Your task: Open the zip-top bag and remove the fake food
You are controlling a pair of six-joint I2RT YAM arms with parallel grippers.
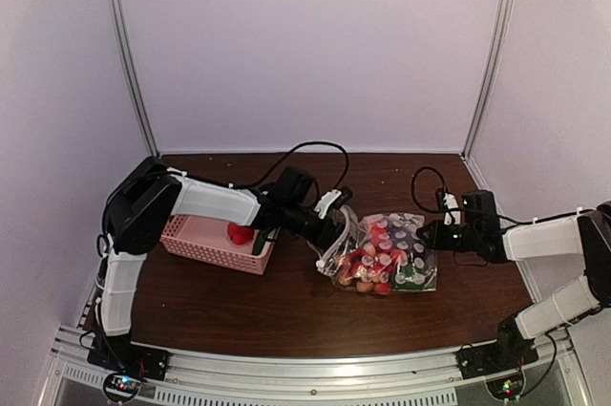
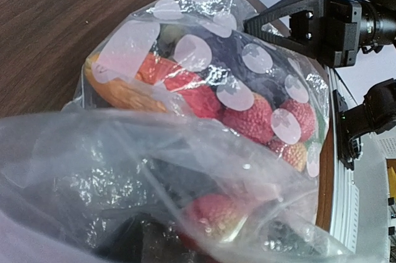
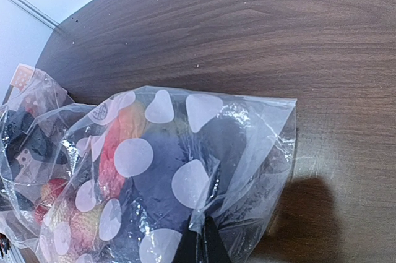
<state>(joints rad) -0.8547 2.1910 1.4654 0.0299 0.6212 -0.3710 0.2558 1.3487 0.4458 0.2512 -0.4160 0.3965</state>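
No words, numbers, labels or signs are showing clearly enough to read, not even on the zip-top bag.

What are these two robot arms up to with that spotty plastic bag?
The right gripper is pinching one edge of the zip-top bag, while the left gripper is buried in the plastic at the bag's opposite end, its jaws partly open. Most of the fake food sits inside the bag on the table. A red piece and a dark green one lie in the pink basket beside it.
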